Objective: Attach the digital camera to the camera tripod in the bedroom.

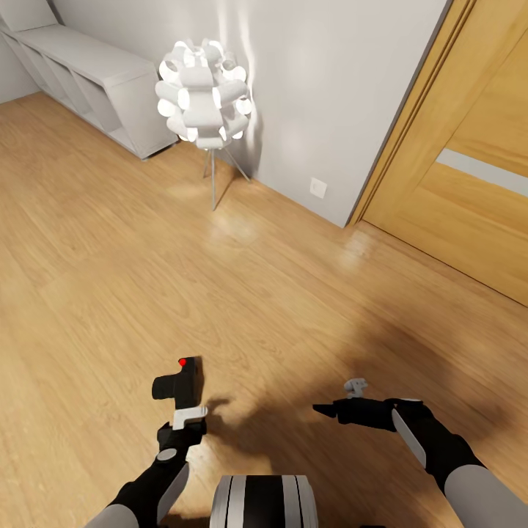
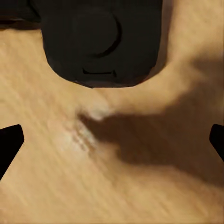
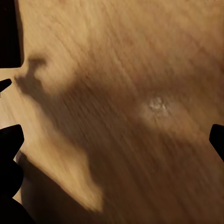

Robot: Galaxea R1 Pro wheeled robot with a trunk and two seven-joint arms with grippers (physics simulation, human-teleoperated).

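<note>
Digital camera (image 2: 100, 42) cut off by frame edge in left wrist view; floor under it blurred. Left gripper (image 1: 183, 411) fingers largely hidden behind camera in head view; left wrist view shows them apart and empty. Right gripper (image 1: 330, 409) open in right wrist view. Door (image 1: 469, 183) cropped at right edge. Shelf unit (image 1: 88, 81) cropped at left edge.

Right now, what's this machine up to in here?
A two-armed robot is reaching with its open, empty left gripper for a small digital camera lying on the wood floor. Its right gripper is empty, fingers apart. Ahead stand a white ball-cluster lamp, a low white shelf unit and a wooden door.
</note>
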